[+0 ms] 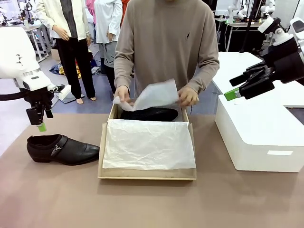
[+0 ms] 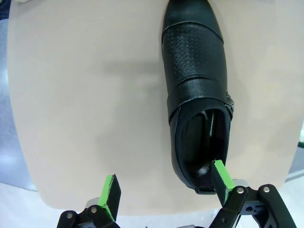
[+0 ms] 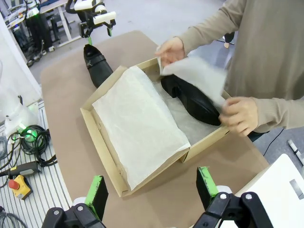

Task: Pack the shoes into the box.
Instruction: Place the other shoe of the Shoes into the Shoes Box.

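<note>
One glossy black shoe (image 1: 61, 149) lies on its sole on the brown table left of the box, toe toward the box. My left gripper (image 1: 42, 124) hangs open just above its heel; in the left wrist view the gripper (image 2: 166, 187) has one green pad (image 2: 221, 175) at the heel opening of the shoe (image 2: 197, 95). The other shoe (image 1: 149, 114) lies in the far part of the tan box (image 1: 147, 174). The person holds up a sheet of tissue paper (image 1: 156, 95) over it with both hands. My right gripper (image 1: 232, 88) is open, raised to the right of the box (image 3: 111, 164).
A large white block-shaped box (image 1: 259, 137) stands on the table at the right, under my right gripper. White tissue (image 1: 149, 145) covers the near part of the tan box. The person stands at the far edge. Bare table lies in front of the box.
</note>
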Tool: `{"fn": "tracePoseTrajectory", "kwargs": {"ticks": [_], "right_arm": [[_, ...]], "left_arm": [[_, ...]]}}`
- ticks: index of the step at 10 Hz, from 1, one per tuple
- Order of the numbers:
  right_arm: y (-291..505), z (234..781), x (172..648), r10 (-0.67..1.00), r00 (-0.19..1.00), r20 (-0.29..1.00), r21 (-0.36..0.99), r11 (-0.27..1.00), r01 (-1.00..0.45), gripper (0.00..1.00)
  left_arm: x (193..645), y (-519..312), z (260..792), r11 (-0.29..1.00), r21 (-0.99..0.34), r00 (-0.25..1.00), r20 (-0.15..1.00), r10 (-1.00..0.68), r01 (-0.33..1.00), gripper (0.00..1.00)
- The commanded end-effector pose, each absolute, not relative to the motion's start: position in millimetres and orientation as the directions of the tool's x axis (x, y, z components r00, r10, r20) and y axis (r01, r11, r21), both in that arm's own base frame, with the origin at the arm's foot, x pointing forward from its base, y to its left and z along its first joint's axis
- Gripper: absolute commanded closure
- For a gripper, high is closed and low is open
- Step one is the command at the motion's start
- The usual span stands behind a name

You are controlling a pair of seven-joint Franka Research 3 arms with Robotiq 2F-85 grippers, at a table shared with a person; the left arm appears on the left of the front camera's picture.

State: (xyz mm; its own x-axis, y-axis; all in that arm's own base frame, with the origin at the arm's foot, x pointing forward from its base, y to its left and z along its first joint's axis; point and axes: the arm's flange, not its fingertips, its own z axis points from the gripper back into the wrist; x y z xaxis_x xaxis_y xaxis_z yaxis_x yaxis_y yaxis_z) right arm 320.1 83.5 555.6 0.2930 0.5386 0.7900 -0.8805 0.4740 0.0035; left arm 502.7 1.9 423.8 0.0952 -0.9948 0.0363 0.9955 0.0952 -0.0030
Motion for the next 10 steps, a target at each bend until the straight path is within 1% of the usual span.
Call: {"fn": "tracePoseTrajectory", "kwargs": {"ticks": [1, 10], "right_arm": [[82.9, 555.5, 323.8, 0.534, 0.267, 0.802, -0.004, 0.452, -0.892, 0.00], [82.9, 555.5, 323.8, 0.534, 0.267, 0.802, -0.004, 0.452, -0.892, 0.00]], "left_arm": [[500.9, 2.9, 425.9, 0.097, 0.002, 0.097, 0.037, -0.995, 0.995, 0.00], [503.5, 6.9, 386.3, 0.144, -0.079, 0.147, 0.039, -0.988, 0.986, 0.00]]}}
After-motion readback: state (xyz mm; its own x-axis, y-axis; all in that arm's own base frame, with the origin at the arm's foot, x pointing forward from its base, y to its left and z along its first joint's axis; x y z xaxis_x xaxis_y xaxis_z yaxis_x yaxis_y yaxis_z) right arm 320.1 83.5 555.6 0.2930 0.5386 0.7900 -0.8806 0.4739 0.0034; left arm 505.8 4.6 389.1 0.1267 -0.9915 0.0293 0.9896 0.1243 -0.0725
